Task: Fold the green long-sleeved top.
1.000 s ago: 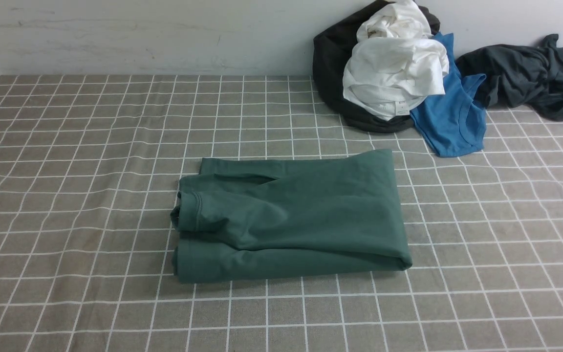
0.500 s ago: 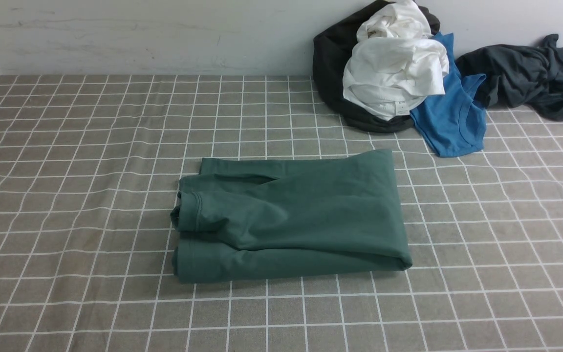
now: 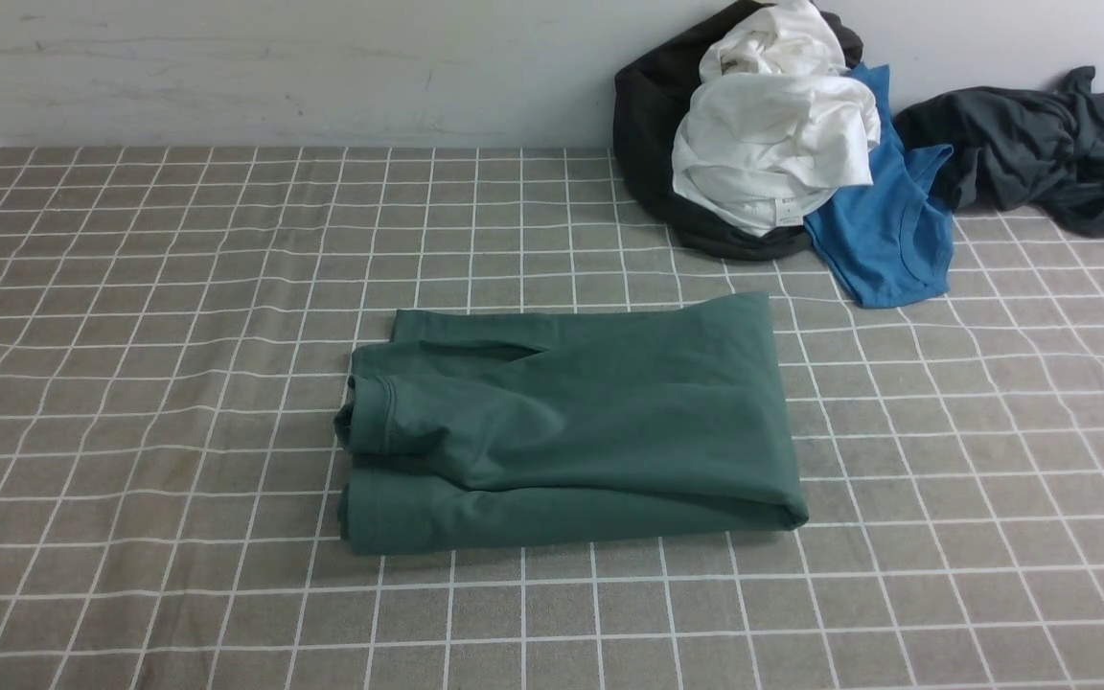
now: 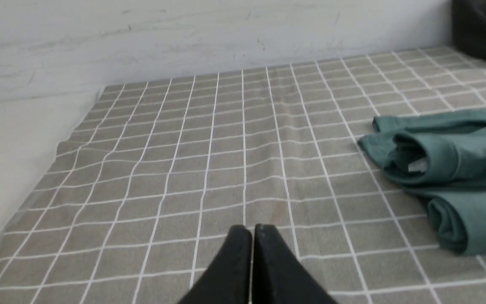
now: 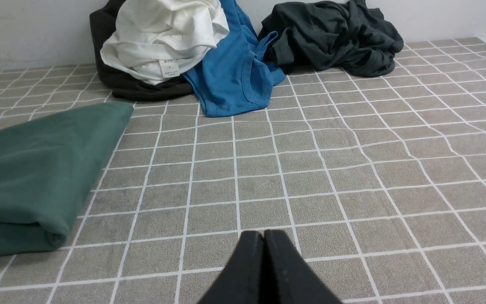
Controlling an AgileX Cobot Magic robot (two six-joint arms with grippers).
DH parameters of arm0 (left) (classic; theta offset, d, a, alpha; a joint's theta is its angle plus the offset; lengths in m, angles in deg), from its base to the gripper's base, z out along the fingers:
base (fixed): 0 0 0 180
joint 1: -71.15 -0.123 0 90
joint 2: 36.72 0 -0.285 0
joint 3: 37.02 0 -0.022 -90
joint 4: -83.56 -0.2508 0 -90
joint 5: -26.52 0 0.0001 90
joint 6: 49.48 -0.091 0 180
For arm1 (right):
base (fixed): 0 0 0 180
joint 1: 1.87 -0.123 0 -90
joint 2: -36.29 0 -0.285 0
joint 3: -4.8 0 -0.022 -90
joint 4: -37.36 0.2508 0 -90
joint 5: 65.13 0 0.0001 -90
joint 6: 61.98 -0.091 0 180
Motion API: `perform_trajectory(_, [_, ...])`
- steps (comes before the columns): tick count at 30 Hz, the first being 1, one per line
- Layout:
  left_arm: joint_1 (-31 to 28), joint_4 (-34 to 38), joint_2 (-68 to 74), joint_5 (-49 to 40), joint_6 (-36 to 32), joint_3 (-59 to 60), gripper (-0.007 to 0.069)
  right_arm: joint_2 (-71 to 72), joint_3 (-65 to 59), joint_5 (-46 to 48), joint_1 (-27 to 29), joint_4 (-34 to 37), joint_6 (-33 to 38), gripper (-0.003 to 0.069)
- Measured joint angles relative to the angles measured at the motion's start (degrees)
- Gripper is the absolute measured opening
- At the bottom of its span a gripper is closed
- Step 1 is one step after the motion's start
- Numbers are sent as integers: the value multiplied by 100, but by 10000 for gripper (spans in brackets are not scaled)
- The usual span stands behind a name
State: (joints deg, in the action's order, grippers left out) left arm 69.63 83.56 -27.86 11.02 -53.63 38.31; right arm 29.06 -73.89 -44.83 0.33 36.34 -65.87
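Nothing has shifted since the earlier front frames: the green long-sleeved top (image 3: 590,422) lies exactly as it did. Nearest, in the wrist views, the left end effector (image 4: 252,230) and the right end effector (image 5: 263,234) are both clenched, their fingertips together and holding nothing, each apart from the top.

Beyond them, the top rests in the middle of the surface (image 3: 178,575), which wears a grey-brown cover with a white grid. It is gathered into a rough, wide rectangle. Its right side is fairly smooth, with a rounded fold at the near corner; its left side is uneven, with a seamed edge curling over and a layer sticking out behind. A long fold runs along the near side.

Farther back and to the right, a heap stands near the wall (image 3: 322,67): a crumpled white garment (image 3: 768,144) with a small printed label on top of a black one (image 3: 653,125), and a bright blue garment (image 3: 892,235) beside them. Just right of the blue, a dark grey-black garment (image 3: 1031,149) lies bunched up.
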Motion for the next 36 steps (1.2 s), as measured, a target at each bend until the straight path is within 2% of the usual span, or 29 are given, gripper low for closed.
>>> perform_trajectory(7, [-37,232,-165,-441,-134,340,-8,0,4,6,0,0,0,-14])
perform_trajectory(36, [-37,323,-165,-449,-75,340,-7,0,6,23,0,0,0,-14])
